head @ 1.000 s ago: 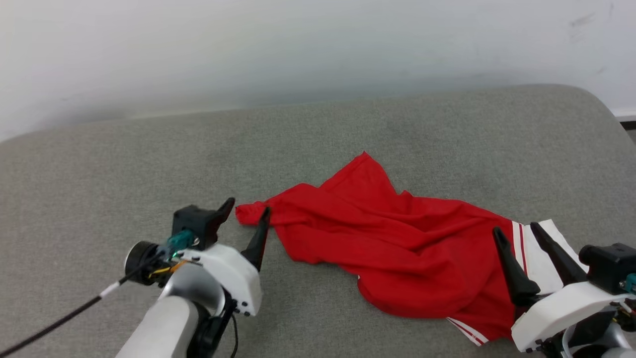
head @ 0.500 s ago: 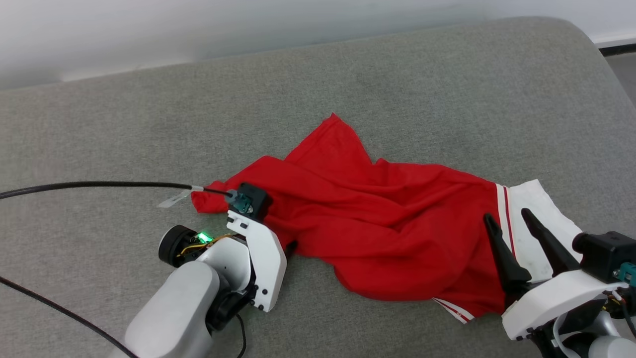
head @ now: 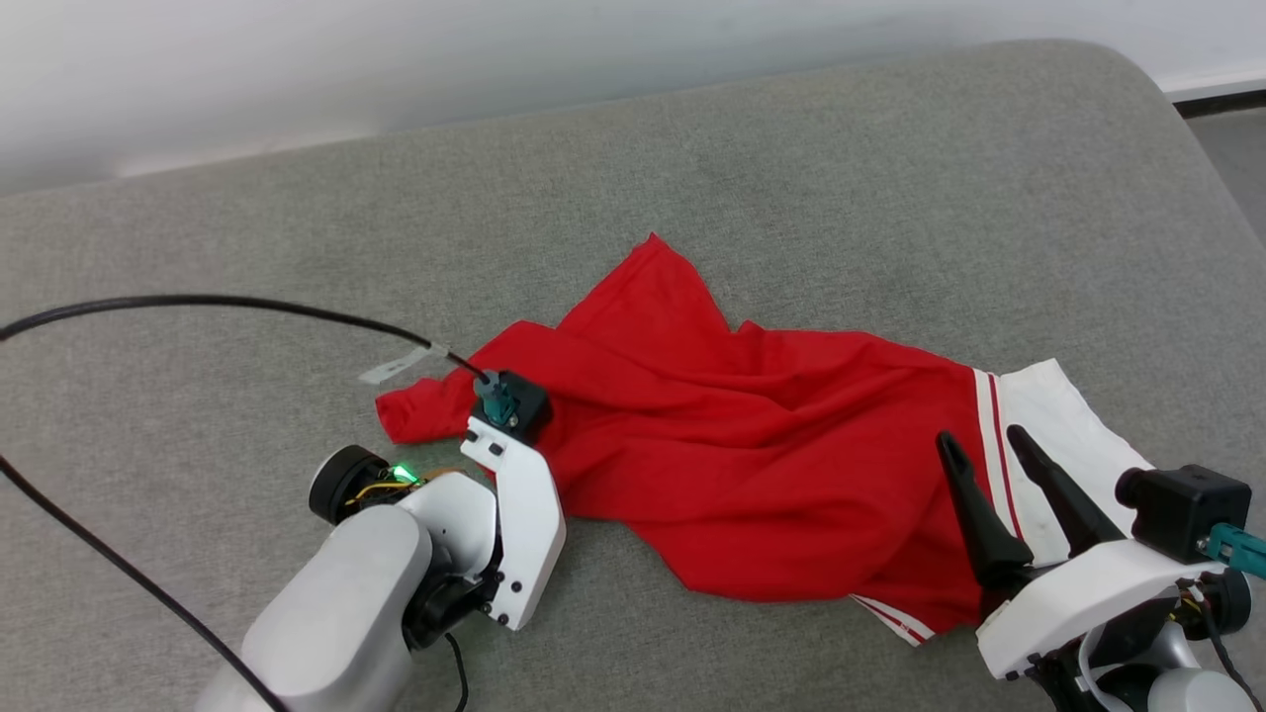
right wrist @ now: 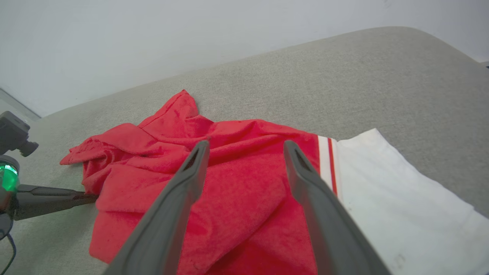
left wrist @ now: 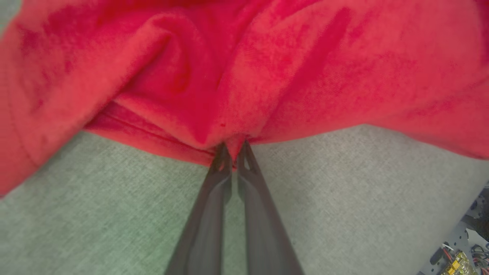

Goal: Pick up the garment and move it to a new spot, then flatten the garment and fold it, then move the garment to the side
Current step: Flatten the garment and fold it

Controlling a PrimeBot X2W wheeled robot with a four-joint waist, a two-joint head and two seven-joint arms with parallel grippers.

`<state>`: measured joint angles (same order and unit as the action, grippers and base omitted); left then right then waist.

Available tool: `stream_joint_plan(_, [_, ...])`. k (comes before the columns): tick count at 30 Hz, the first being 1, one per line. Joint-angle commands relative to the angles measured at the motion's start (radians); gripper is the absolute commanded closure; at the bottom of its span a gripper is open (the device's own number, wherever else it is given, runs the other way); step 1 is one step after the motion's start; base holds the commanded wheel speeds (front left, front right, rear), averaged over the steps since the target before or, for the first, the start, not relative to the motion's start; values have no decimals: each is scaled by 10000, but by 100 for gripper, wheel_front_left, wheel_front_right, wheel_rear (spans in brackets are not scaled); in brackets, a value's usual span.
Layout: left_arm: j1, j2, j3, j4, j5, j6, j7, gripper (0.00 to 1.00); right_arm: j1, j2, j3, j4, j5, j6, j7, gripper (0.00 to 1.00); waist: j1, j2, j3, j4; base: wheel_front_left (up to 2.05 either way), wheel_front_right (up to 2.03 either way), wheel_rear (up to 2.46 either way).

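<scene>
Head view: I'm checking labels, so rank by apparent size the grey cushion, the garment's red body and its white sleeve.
1. grey cushion
2. red body
3. white sleeve, partly behind the right gripper

The garment [head: 771,475] lies crumpled on the padded surface [head: 692,178], near its middle, with the wall [head: 396,59] behind it. One corner of the garment points toward the wall. Its sleeve [head: 1068,425] spreads flat at the garment's right end. The left gripper [left wrist: 233,149] sits at the garment's near left edge, jaws pinched together on a fold where cloth meets the surface. The right gripper [head: 979,437] is in front of the garment's right end, jaws spread and reaching over the cloth just left of the sleeve. A cable [head: 198,302] runs off to the left of the garment, over the surface.
</scene>
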<state>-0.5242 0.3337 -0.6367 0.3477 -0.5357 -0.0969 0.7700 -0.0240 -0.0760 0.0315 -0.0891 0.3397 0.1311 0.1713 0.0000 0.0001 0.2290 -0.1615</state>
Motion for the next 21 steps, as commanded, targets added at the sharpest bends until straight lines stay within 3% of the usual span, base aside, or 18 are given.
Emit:
stream_joint_plan(1, [392,47,-85,243,144,56,-285,100,-15,49,-26,22,64,-5,11,0,0,-1,-129,50,0,0,0])
stream_joint_plan(6, [304,237,540,-120,198,427,-1549,100,207,67,-252,24,69,-5,103,0,0,-1,-469,247,0,0,0])
stream_joint_plan(11, [665,770,1315,-966,177,1054,-2478,100,390,115,-493,-206,-13,-5,258,0,0,-1,-725,551,0,0,0])
stream_joint_plan(17, [1885,1636,2379,-2452,-116,2045,-2799,100,473,161,-679,-457,-169,-5,458,0,0,-1,-794,926,0,0,0])
stream_joint_plan(21, [2741,1802,2811,-3076,-442,2514,-2746,100,444,174,-778,-646,-309,-5,524,0,0,-1,-774,1061,0,0,0])
